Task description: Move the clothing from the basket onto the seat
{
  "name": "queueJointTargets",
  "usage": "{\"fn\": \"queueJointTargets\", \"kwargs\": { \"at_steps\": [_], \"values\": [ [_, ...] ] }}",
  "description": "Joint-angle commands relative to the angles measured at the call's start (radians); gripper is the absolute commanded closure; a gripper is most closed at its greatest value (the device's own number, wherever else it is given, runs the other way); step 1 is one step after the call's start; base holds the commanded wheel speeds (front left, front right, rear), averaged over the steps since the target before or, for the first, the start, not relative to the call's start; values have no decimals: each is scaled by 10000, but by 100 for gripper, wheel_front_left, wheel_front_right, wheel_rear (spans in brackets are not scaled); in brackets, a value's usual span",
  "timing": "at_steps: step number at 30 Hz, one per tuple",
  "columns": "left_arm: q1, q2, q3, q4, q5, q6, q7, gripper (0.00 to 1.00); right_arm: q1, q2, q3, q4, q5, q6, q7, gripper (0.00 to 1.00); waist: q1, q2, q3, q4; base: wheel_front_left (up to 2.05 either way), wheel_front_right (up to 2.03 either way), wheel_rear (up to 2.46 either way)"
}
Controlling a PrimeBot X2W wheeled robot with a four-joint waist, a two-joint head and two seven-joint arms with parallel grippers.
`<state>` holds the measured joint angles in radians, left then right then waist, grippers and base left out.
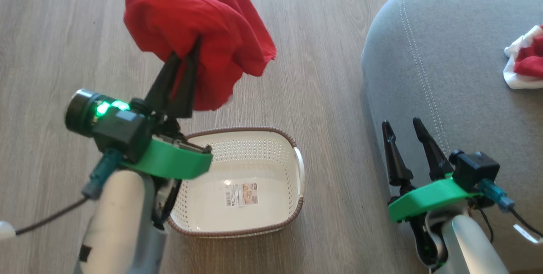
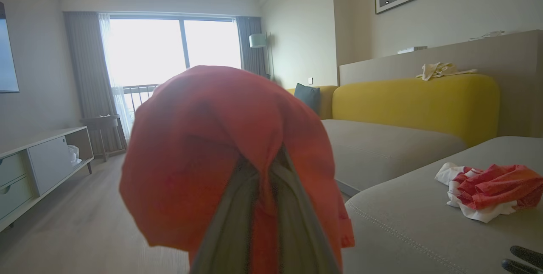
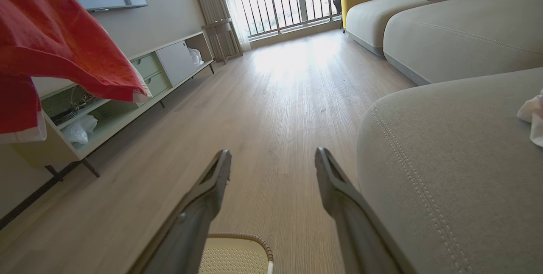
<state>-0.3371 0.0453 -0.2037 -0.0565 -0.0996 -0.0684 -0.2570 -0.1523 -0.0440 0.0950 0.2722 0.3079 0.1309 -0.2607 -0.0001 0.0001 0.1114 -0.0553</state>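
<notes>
The wooden floor (image 1: 322, 74) carries the basket (image 1: 254, 151), just behind and below the closed jaws of the left gripper (image 1: 186, 53). The grey seat (image 1: 445, 74) has its edge under the parted jaws of the right gripper (image 1: 401, 122). A red-and-white garment (image 1: 526, 60) lies crumpled on it, ahead to their right.

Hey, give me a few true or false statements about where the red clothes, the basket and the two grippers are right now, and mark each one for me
1. A garment lies in the basket. False: there is no clothing in it, and a label sits on its floor.
2. The left gripper is shut on a red garment, held up above the floor. True.
3. The right gripper grips the second garment. False: the right gripper is open and empty at the edge of the seat, apart from that garment.
4. The second garment lies on the seat. True.
</notes>
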Motion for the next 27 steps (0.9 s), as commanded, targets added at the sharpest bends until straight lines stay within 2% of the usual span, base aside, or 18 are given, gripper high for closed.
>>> {"fn": "queueJointTargets", "kwargs": {
  "at_steps": [1, 8, 15, 27],
  "values": [
    [-154, 56, 125, -567, 24, -15, -47, 100, 9, -62, 222, -277, 11, -2, -11, 0, 1, -1, -64, 48, 0, 0, 0],
    [110, 52, -705, -891, -28, -89, -47, 100, 101, -62, 203, -282, -3, -2, -11, 0, 1, -1, -151, 96, 0, 0, 0],
    [496, 50, -1806, -534, 17, -315, -47, 100, 163, -62, 201, -334, 38, -2, -11, 0, 1, -1, -128, 136, 0, 0, 0],
    [477, 50, -2022, -279, -88, -403, -47, 100, 95, -62, 126, -389, 73, -2, -11, 0, 1, -1, -56, 127, 0, 0, 0]
  ]
}}
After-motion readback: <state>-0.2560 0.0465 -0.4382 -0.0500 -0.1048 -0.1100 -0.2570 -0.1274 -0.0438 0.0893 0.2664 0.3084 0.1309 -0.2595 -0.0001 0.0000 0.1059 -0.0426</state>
